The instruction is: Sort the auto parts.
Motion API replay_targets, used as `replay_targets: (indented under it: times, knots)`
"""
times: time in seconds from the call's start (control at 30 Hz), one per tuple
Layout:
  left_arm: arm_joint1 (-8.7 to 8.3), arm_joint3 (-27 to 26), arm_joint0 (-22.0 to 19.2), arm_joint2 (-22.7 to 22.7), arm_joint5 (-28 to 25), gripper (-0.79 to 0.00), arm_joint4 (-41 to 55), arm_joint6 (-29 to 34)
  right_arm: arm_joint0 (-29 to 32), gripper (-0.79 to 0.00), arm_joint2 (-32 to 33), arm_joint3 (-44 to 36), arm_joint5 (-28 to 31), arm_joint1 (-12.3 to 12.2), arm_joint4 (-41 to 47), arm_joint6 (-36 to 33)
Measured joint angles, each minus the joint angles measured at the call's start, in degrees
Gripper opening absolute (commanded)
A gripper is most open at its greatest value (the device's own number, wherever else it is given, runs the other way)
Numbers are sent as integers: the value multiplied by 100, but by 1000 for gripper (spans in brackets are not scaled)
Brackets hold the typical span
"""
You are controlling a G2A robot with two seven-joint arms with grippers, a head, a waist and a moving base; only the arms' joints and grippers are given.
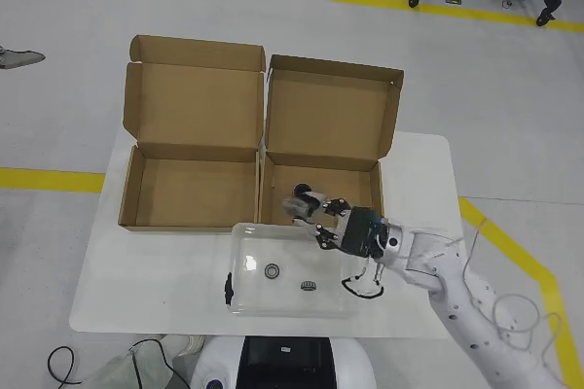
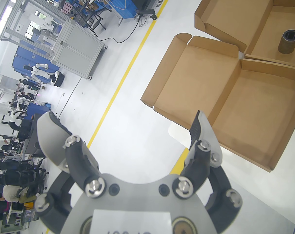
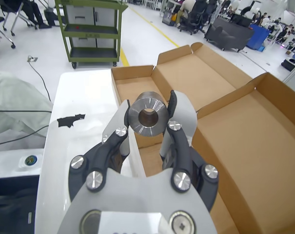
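item: steel sleeve, short thick cylinder, bright machined end face with faint radial marks, round bore through the middle, duller grey side. lies on its side, bore end towards my wrist.
location: clamped in my right tool, one pad on each side of the barrel; hangs over the near part of the right cardboard box, just beyond the far rim of the clear tray.
right arm: comes in low from the right corner of the surface, wrist level, tool aimed leftwards at the boxes.
left tool: released, pads wide apart with nothing between, held off the surface over the floor beside the left cardboard box.
also logged: dark sleeve upright in the right box; ring and small toothed part in the tray.
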State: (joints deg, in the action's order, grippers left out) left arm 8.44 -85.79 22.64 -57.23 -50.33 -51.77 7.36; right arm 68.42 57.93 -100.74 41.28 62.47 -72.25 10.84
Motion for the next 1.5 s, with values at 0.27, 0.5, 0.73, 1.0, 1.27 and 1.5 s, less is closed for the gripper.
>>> replay_targets:
  times: [0.27, 0.5, 0.73, 1.0, 1.27, 1.5]
  knots:
    - [0, 0, 0, 0, 0, 0, 0, 0, -372, -785, 5, 94, 210, 72, 265, 525]
    - [0, 0, 0, 0, 0, 0, 0, 0, -614, -785, 194, 211, 453, 119, 759, 1192]
    - [0, 0, 0, 0, 0, 0, 0, 0, -896, -785, 246, 224, 600, 174, 979, 1355]
    - [0, 0, 0, 0, 0, 0, 0, 0, -1063, -785, 305, -116, 737, 221, 1026, 1488]
    - [0, 0, 0, 0, 0, 0, 0, 0, -1020, -785, 400, -393, 683, 238, 899, 1429]
    - [0, 0, 0, 0, 0, 0, 0, 0, -906, -785, 484, -362, 628, 248, 866, 1372]
